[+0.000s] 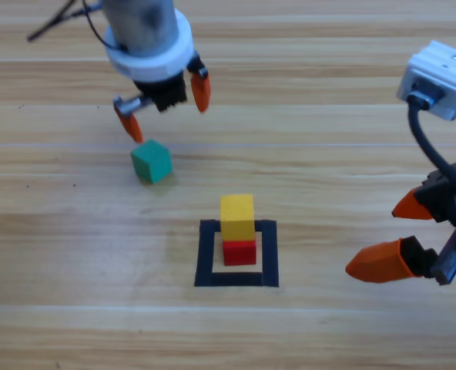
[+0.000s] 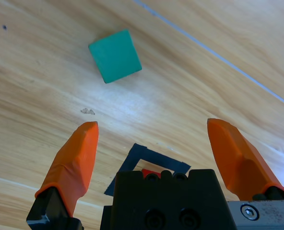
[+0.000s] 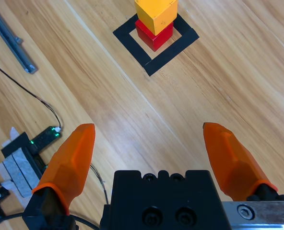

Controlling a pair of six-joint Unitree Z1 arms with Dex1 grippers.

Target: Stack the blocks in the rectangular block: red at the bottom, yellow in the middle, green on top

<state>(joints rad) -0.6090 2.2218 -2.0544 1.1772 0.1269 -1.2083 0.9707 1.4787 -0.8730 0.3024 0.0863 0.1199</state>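
Note:
The yellow cube [image 1: 237, 216] sits on the red cube [image 1: 239, 252] inside the black tape rectangle [image 1: 206, 255]; the right wrist view shows the same yellow cube [image 3: 155, 14], red cube [image 3: 153, 36] and tape rectangle [image 3: 132, 42]. The green cube [image 1: 151, 161] lies alone on the table, left of and behind the stack. My left gripper [image 1: 165, 105] hangs open just above and behind it, and the green cube [image 2: 115, 55] shows ahead of its fingers, untouched. At the right edge my right gripper [image 1: 393, 235] stands open with nothing in it.
The white camera mount of my right arm, with a black cable, shows at the right edge of the high view. In the right wrist view, a small circuit board [image 3: 42, 138] with thin wires and a metal bar [image 3: 10, 39] lie off to the left.

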